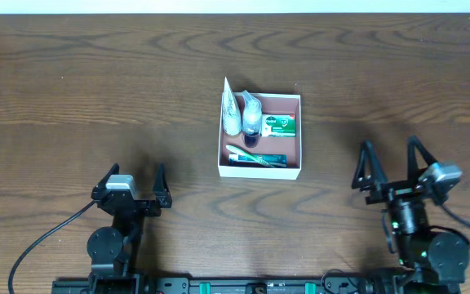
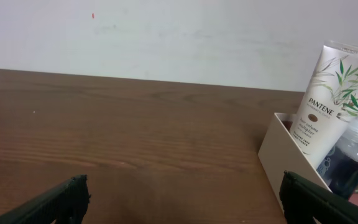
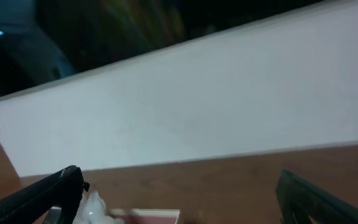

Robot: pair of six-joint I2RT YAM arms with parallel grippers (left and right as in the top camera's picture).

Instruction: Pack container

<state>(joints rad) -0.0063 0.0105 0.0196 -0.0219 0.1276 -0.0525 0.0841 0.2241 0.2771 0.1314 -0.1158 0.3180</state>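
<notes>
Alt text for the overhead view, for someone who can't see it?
A square white-walled container sits mid-way across a wooden table, holding a white tube, a small bottle, a green-and-white soap box and a long green pack along its near wall. The left claw and right claw sit open and empty, apart from it.

loc: robot lab? | plain wood tbl (image 1: 72, 98) | bare wht wall (image 2: 166, 37) behind
</notes>
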